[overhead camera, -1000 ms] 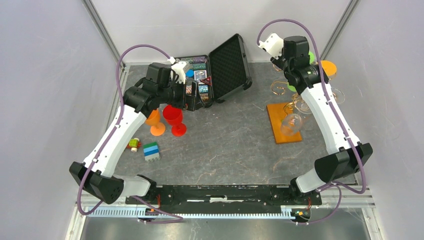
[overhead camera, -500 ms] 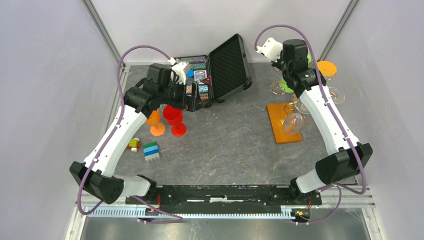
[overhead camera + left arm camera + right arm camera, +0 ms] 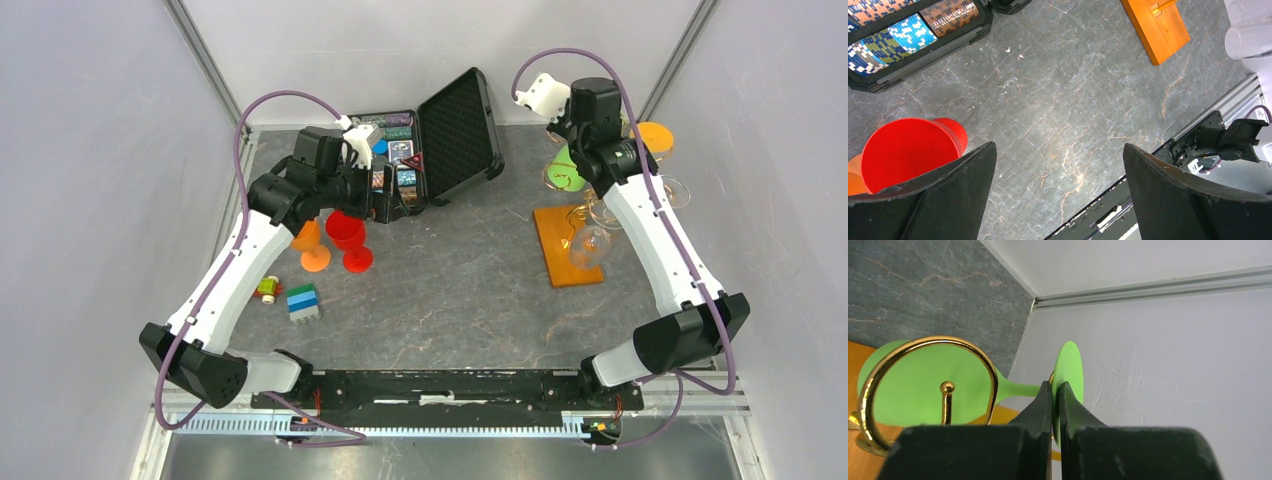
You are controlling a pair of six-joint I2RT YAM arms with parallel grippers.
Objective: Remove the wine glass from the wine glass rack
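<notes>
Wine glass, the green one [image 3: 923,385], sits on the wine glass rack [image 3: 878,375] at the far right of the desk [image 3: 923,285]. Its bowl is behind a gold curl and its round foot points toward the wall [image 3: 1173,365]. The right gripper [image 3: 1054,390] is pinched narrow on the edge of that foot, and the glass is still on the rack. Any lift-off should draw the stem free of the curl without dragging the rack. Room is tight: the wall is near behind the foot, and clear glasses [image 3: 590,240] hang just beside. Open desk lies toward the middle. The left gripper [image 3: 1058,146] hangs wide and empty near a red cup [image 3: 908,150].
</notes>
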